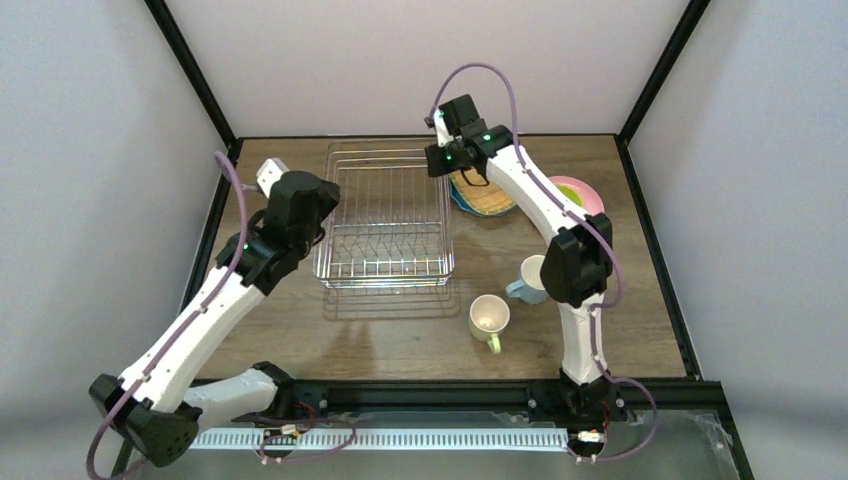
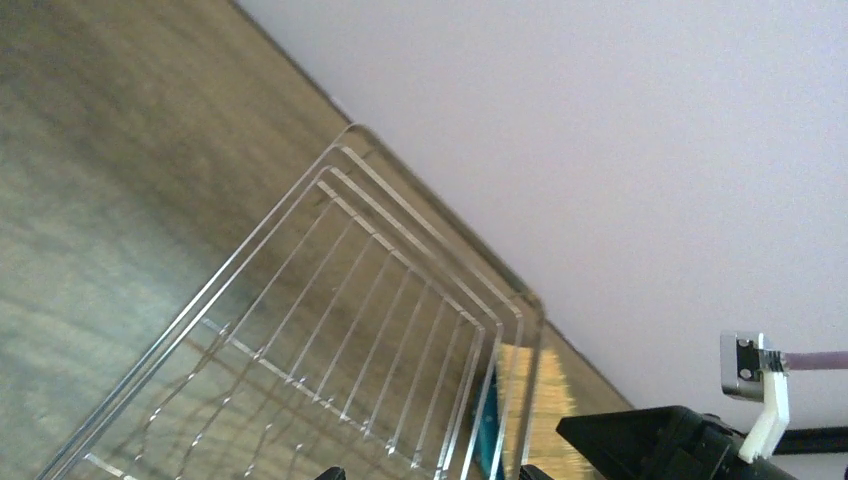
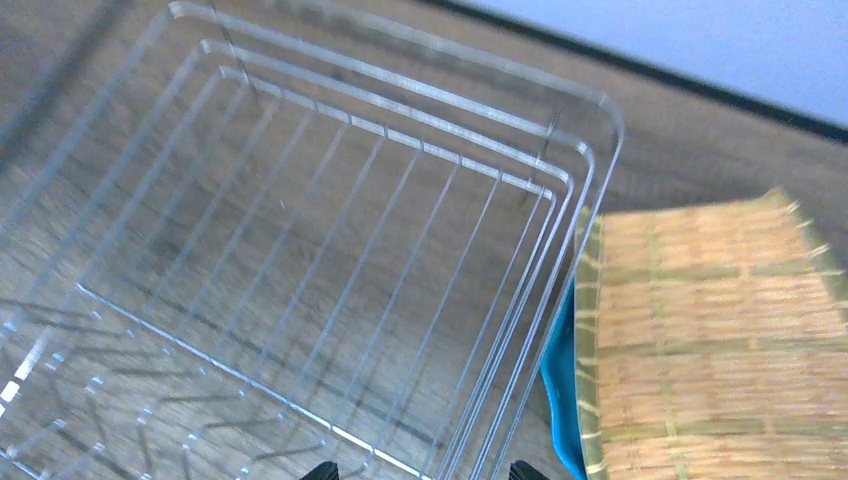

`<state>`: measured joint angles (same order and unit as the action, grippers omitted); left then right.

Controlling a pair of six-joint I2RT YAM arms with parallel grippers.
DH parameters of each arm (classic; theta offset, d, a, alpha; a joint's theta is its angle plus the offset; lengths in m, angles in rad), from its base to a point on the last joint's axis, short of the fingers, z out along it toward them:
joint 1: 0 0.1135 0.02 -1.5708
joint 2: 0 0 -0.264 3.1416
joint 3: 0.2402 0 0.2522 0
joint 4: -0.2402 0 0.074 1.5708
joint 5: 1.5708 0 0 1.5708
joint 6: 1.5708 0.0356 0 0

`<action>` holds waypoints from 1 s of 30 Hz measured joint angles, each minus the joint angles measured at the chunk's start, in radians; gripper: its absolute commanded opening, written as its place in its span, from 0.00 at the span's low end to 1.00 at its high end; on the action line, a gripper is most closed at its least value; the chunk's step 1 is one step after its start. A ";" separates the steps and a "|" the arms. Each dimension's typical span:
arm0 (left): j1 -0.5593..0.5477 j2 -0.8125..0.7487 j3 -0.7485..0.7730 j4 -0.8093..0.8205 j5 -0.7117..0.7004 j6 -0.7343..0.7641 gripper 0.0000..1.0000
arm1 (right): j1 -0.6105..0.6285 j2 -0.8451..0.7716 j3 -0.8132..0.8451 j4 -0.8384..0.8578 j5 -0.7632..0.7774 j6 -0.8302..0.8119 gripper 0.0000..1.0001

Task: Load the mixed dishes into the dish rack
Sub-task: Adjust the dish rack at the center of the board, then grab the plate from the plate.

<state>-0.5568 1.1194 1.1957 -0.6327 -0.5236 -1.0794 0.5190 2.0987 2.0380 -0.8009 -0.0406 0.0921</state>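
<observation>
Both jaws spread, pinching nothing; left gripper (image 2: 428, 472) beside the dish rack (image 1: 385, 215), frame centre; right gripper (image 3: 420, 472) near the tan woven-look plate (image 1: 490, 198), stacked on the teal dotted plate (image 3: 560, 390) just beside the rack; grabbing may snag wire or lift both plates.

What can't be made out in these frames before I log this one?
1. Teal dotted plate: right wrist view, only an edge shows beneath the tan woven-look plate; its dots are hidden.
2. Lime-inside bowl: top view, the right arm covers most of it, against the pink round plate; its pattern is hidden.
3. Light-blue mug: top view, the right arm's elbow hides one side.
</observation>
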 measured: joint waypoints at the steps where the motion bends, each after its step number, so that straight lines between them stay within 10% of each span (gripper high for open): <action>1: 0.000 -0.023 -0.013 0.033 0.005 0.019 1.00 | 0.000 -0.014 0.008 0.008 0.003 0.006 0.99; 8: 0.013 -0.134 -0.067 0.192 0.020 0.154 1.00 | -0.025 -0.152 0.005 0.121 -0.008 0.084 0.94; 30: 0.020 0.183 0.127 0.122 0.235 0.360 1.00 | -0.251 -0.137 -0.208 0.101 0.087 0.395 0.99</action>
<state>-0.5365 1.3022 1.3231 -0.5102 -0.2890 -0.7193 0.2680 1.9617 1.8297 -0.7002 0.0460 0.4873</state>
